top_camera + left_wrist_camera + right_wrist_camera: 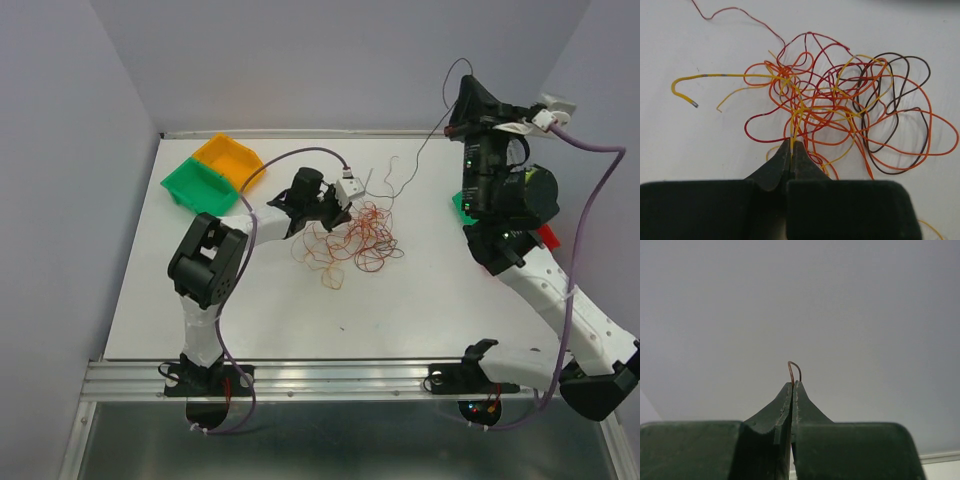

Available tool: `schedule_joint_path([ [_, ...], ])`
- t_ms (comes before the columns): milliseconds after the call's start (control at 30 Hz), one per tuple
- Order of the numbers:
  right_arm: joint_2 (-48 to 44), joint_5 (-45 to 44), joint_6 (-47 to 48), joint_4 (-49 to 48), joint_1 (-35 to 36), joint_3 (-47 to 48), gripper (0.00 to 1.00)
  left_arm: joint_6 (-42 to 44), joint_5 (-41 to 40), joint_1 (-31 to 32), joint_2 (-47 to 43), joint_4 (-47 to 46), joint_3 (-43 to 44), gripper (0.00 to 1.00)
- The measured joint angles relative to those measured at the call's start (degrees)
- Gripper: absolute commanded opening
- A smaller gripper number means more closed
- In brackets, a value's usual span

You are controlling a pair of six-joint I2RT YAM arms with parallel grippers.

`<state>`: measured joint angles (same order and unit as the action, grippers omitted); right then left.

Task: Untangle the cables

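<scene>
White table (180, 320), cable tangle (840, 105) at its middle; left gripper (791, 146) pinched tight on a yellow wire (792, 131); right gripper (793, 385) raised, clamped on a thin brown wire (796, 365)

The top camera looks down from behind the arms over the whole desk (420, 310). The left wrist camera sits close above the wire tangle (840, 110), which the top view shares. The right wrist camera faces the bare wall (800, 300).

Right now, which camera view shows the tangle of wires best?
The left wrist view: the tangle of wires fills it, every strand distinct. The top view shows it small. The right wrist view shows only one brown wire pinched in the right gripper.
</scene>
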<state>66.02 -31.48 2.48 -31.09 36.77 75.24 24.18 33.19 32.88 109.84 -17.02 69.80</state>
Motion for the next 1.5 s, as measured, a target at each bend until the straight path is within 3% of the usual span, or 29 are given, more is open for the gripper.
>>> schedule_joint_path([
  [400,-12.8,-8.4,5.3,-6.6,0.0,-3.2,0.00,1.4,-7.0,0.0,2.2,4.1,2.8,0.03],
  [533,-13.3,-12.4,6.8,-7.3,0.0,-8.2,0.01,1.9,-6.7,0.0,2.1,4.7,2.8,0.13],
  [933,-8.9,-21.0,7.0,-4.4,-8.4,-18.4,0.01,2.9,-4.4,0.0,-4.3,6.4,1.4,0.13],
  [1200,-2.7,-9.0,-11.9,11.1,-30.9,-18.2,0.00,3.0,-2.6,0.0,-8.0,6.9,-0.8,0.14],
  [1500,3.9,0.6,-21.9,17.8,-39.1,-16.7,0.01,3.0,-1.0,0.0,-8.3,7.3,-0.8,0.14],
])
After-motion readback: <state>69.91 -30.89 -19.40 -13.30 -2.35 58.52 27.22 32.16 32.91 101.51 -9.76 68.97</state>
